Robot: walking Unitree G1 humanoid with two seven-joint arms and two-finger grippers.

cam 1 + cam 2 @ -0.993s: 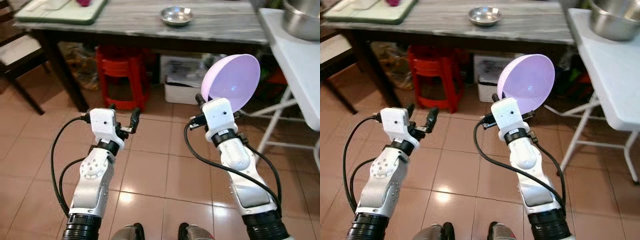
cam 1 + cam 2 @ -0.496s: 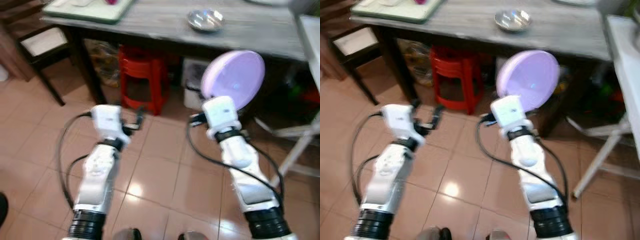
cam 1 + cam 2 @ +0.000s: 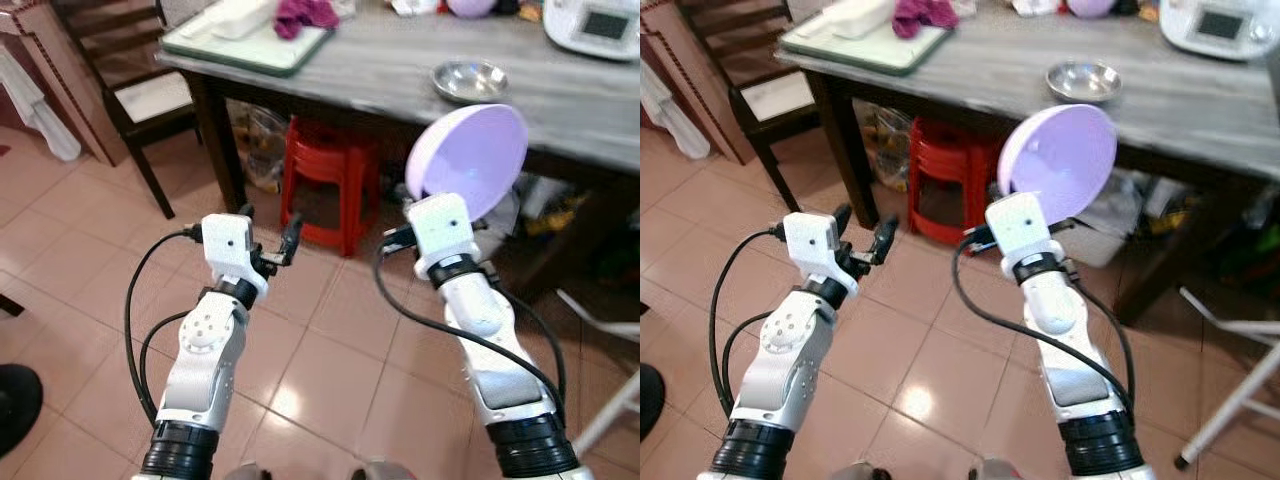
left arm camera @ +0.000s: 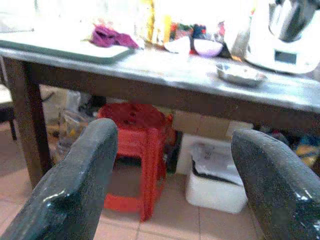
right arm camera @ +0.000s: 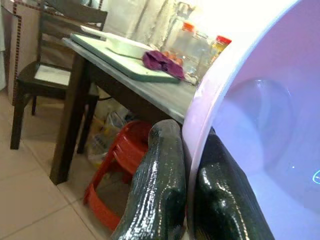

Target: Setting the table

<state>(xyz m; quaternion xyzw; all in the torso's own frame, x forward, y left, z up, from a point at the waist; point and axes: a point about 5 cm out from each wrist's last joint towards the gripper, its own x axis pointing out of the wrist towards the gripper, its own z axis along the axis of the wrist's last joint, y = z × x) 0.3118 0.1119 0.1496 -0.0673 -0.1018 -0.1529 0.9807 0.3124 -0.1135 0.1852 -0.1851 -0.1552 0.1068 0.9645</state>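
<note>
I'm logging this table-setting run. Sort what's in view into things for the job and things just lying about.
For the job:
- purple bowl, clamped by its rim in the right gripper
- table
- small metal dish on the table
- left gripper, open, holding nothing

Lying about:
- red stool under the table
- chair
- green tray with a magenta cloth
- white appliance
</note>
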